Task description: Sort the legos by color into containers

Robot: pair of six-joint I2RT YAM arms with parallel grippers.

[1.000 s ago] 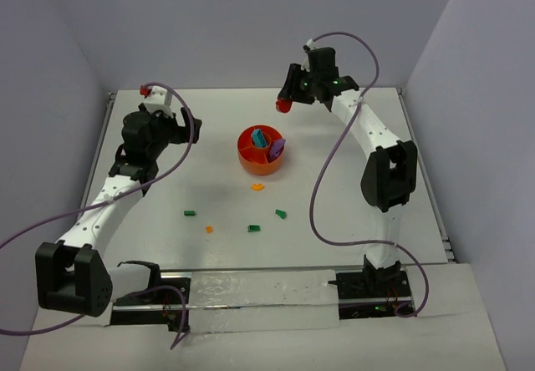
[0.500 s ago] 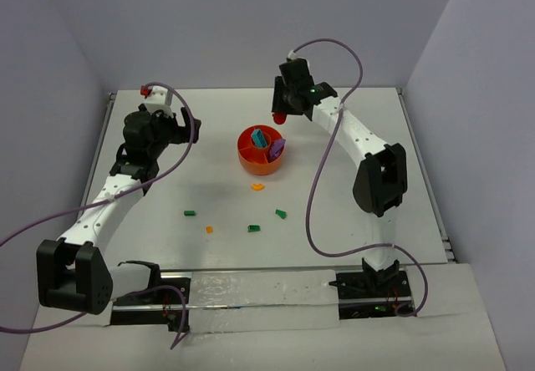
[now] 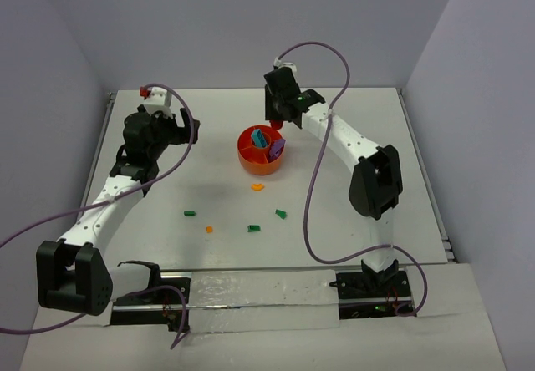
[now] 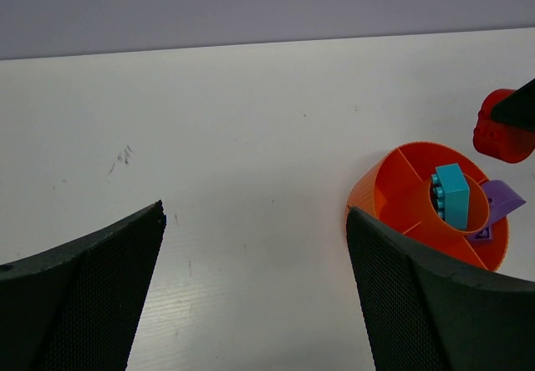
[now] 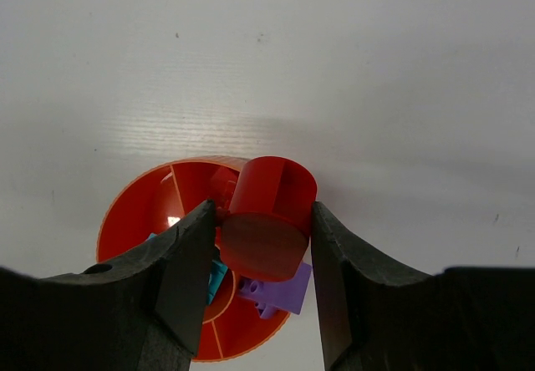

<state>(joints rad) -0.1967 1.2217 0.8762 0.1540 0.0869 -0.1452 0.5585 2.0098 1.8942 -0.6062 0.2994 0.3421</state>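
Here, the right arm's fingers point(image 5: 184, 262) clamp the round red plastic lego piece point(image 5: 267, 221) just above the far rim of the divided orange plastic bowl point(image 4: 365, 202), presumably to drop it into a wedge point(image 5: 142, 216), while the left fingers point(image 4: 92, 287) stand apart, empty.

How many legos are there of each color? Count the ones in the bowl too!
green legos: 3
orange legos: 2
red: 2, the red round piece and the red brick
teal block: 1
purple block: 1
Total: 9
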